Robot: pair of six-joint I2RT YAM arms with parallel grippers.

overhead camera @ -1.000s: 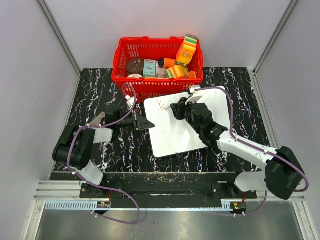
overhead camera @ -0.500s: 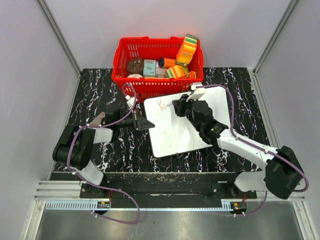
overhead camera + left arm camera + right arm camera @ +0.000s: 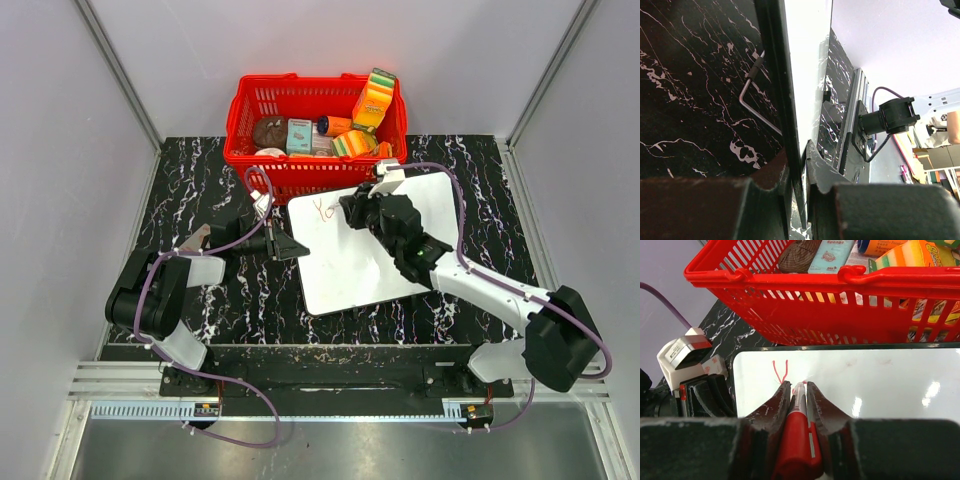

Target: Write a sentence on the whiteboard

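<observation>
Top external view, left to right: we see left gripper [image 3: 296, 247] clamped on left edge of whiteboard [image 3: 350, 270], steadying it. At far-left corner, sentence [image 3: 321, 208] barely begun, few red strokes. Just right of them, right gripper [image 3: 347, 209] pinches red marker [image 3: 799, 432], tip at board surface. We judge next strokes run rightward along board's long axis. Beyond far edge, red basket [image 3: 310, 175] crowds close.
</observation>
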